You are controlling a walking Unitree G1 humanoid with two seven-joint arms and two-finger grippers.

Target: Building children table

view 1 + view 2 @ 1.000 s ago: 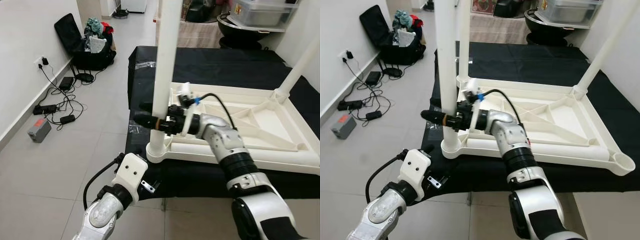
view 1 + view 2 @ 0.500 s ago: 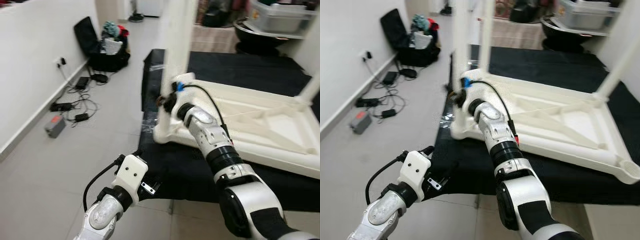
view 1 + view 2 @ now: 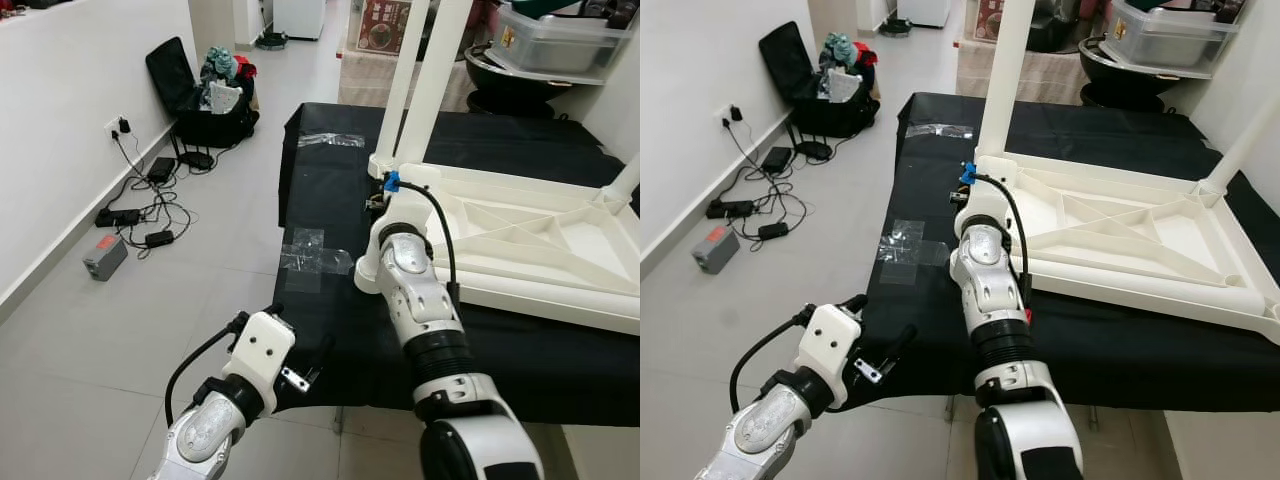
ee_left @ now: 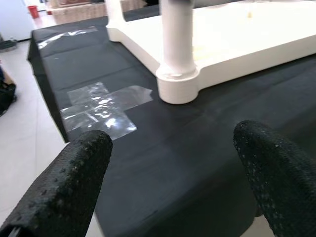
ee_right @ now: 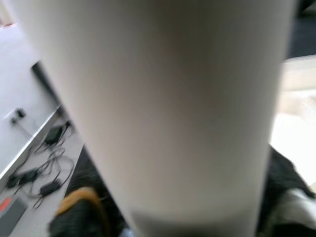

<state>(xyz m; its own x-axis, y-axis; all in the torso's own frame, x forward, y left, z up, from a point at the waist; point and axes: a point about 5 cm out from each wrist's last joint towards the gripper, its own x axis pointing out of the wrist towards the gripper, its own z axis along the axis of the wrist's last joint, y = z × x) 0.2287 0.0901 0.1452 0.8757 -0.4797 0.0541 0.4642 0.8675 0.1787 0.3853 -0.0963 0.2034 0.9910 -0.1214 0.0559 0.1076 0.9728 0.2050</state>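
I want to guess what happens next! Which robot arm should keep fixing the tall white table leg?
Probably the right. The right gripper is already up against the round white plastic table leg at its corner socket, while the left gripper hangs open, low beside the black-covered platform.

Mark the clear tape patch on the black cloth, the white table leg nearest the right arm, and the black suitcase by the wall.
clear tape patch (image 4: 101, 106), left wrist view, its shiny middle.
white table leg (image 3: 1005, 75), right eye view, mid shaft.
black suitcase (image 3: 168, 66), left eye view, its open lid.

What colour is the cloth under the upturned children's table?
Black. The cloth under the white table shows best in the right eye view.
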